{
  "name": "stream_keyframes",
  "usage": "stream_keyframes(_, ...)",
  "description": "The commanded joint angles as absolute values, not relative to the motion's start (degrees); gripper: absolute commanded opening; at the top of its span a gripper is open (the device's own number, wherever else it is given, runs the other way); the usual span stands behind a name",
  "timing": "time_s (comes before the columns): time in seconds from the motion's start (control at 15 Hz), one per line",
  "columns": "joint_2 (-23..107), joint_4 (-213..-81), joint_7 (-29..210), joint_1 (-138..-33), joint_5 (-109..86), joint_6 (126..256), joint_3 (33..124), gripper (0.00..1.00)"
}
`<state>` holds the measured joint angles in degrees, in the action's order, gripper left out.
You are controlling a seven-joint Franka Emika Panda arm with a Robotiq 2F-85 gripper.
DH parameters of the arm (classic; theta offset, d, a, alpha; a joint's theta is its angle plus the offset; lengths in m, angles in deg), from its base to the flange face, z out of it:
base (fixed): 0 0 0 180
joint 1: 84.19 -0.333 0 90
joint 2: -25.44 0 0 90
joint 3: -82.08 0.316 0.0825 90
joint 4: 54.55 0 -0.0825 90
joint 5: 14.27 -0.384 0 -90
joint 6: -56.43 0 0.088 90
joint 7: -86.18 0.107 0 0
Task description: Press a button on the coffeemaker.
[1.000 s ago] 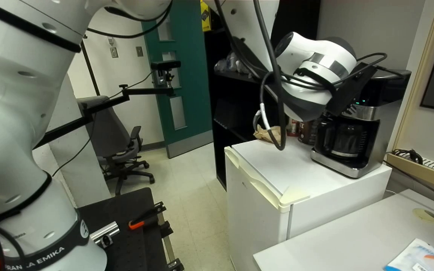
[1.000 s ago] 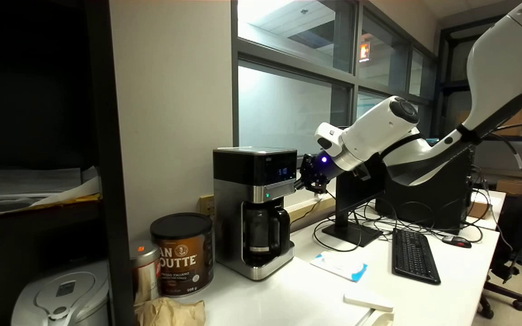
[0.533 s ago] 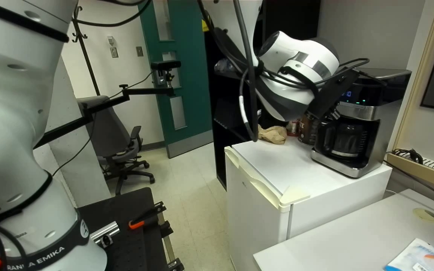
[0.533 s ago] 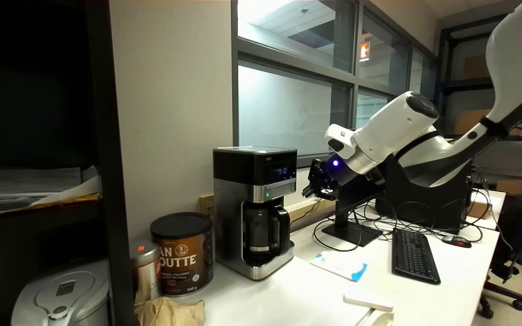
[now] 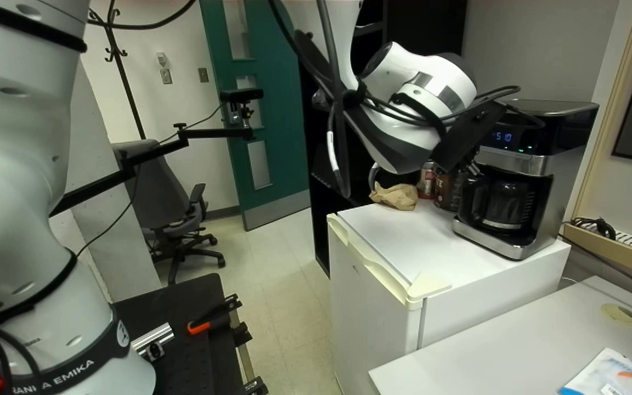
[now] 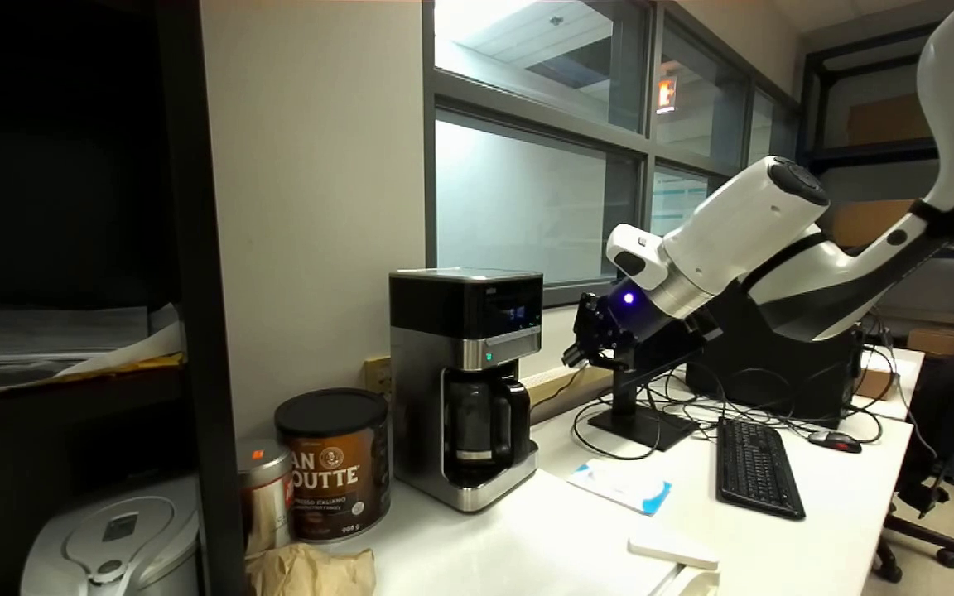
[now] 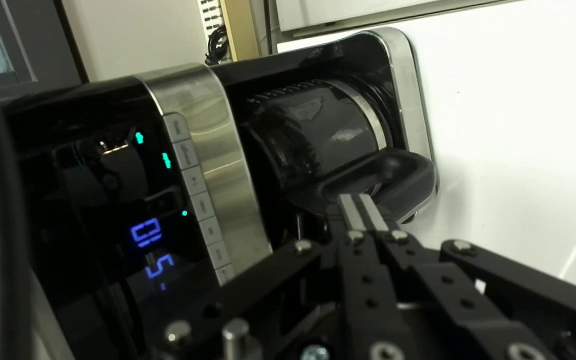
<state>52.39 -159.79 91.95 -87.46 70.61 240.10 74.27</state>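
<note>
The black coffeemaker with a silver band [image 5: 568,181] stands on the white mini fridge; it also shows in an exterior view [image 6: 419,397] and in the wrist view [image 7: 218,135]. A row of small grey buttons [image 7: 201,204] runs along the band's edge beside the display [image 7: 150,250], which shows blue digits and green lights. The dark carafe [image 7: 318,130] sits inside the machine. My gripper [image 7: 360,197] is shut and empty, its two pale pads close together. In both exterior views [image 5: 475,169] [image 6: 574,358] the fingertips are in front of the machine, apart from the band and buttons.
The white mini fridge [image 5: 371,323] stands beside a white desk [image 5: 491,351]. A brown coffee can [image 6: 336,472] and a crumpled paper bag [image 6: 311,571] stand near the machine. A monitor [image 6: 651,356], keyboard [image 6: 758,468] and loose cables lie behind. A dark cable hangs from my arm [image 5: 343,109].
One second ago my fingertips were at the silver band and hid the display from an exterior view. The arm has pulled back and slightly down from the machine; the blue digits now show there.
</note>
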Motion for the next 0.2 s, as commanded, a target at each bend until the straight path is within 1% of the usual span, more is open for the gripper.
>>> stream_keyframes(0.0, 50.01, -162.15, 94.43, -88.46, 72.47, 240.19, 73.77, 0.00)
stream_keyframes(0.13, 49.83, -162.30, 94.96, -88.78, 72.64, 240.13, 73.72, 0.00)
